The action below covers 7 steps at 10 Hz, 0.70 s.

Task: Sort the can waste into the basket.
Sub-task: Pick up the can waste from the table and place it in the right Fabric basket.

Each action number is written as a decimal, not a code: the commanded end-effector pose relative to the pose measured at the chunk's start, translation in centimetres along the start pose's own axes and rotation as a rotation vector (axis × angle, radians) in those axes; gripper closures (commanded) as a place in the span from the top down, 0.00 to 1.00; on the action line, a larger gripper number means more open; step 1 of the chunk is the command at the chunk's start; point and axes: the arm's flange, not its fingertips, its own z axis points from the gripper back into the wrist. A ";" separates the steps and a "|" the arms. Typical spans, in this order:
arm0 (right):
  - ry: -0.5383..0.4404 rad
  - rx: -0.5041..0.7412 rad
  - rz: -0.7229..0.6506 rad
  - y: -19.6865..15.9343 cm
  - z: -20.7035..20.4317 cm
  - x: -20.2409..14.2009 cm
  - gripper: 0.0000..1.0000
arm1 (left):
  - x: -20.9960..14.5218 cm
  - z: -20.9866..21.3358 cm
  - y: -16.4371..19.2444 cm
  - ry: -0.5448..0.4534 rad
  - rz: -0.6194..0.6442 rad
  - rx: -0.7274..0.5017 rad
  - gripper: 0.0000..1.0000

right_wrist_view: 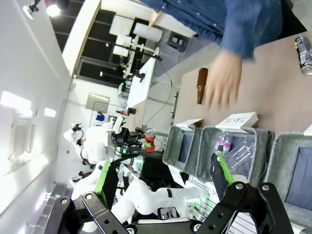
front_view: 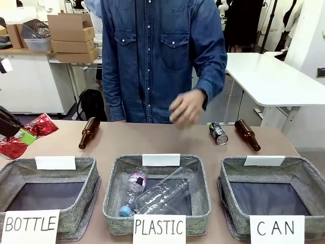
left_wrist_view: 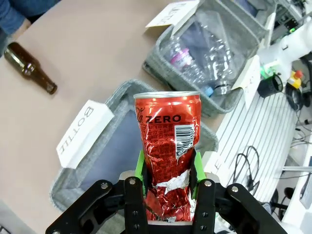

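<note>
My left gripper (left_wrist_view: 168,175) is shut on the dented red can (left_wrist_view: 165,139), held tilted well over above the basket signed "BOTTLE" (left_wrist_view: 78,168). In the front view that gripper (front_view: 21,136) hangs at the far left edge with the red can (front_view: 41,125) across it. Near the far right of the table, the black can (front_view: 218,133) lies on its side, and it also shows in the right wrist view (right_wrist_view: 303,54). The basket signed "CAN" (front_view: 304,170) stands at the front right with nothing in it. My right gripper (right_wrist_view: 163,178) is open, high above the baskets.
The person's hand (front_view: 187,108) hovers over the far middle of the table, blurred. Two brown bottles (front_view: 89,133) (front_view: 247,134) lie at the far side. The middle basket signed "PLASTIC" (front_view: 114,178) holds clear plastic bottles (front_view: 157,193).
</note>
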 end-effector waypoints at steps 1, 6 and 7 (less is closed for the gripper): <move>-0.005 0.021 0.024 0.1 -0.2 0.3 1.00 | 0.9 -1.4 -2.0 -0.044 -0.060 -0.037 0.41; -0.013 -0.153 -0.065 1.0 9.4 -1.6 1.00 | 8.5 -8.1 -8.1 -0.127 -0.258 -0.081 0.41; -0.055 -0.193 -0.072 1.0 12.3 -2.4 1.00 | 11.1 -10.7 -9.8 -0.132 -0.323 -0.075 0.41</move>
